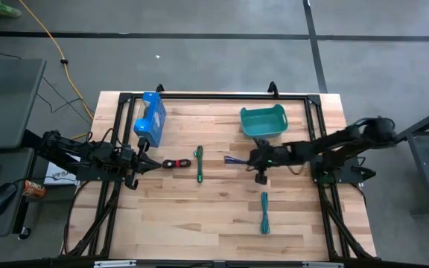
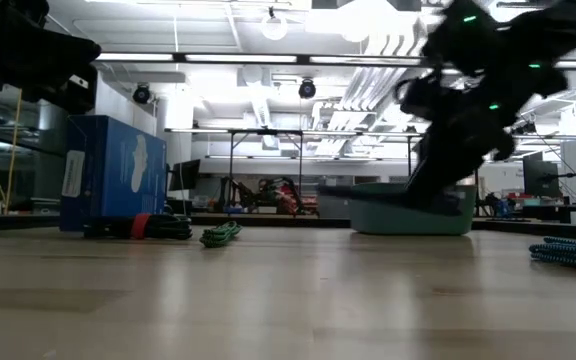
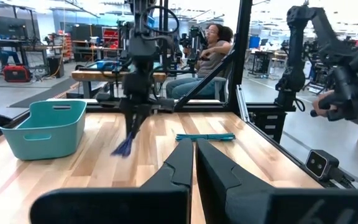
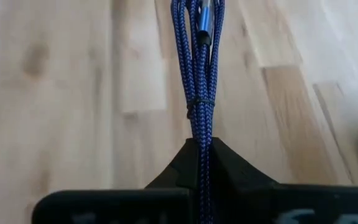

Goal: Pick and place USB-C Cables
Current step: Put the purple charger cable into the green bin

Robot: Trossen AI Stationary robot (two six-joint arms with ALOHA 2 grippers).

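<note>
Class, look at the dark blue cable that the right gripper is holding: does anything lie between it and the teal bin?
Nothing visible does. The right gripper is shut on the dark blue cable, and only bare table separates it from the teal bin just beyond.

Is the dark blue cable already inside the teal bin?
No. The right gripper is shut on the dark blue cable, which shows over bare wooden table.

blue cable [image 4: 199,93] in jaws | red-blk [image 1: 173,164], green [image 1: 198,163], teal [image 1: 264,212] flat on table
</note>
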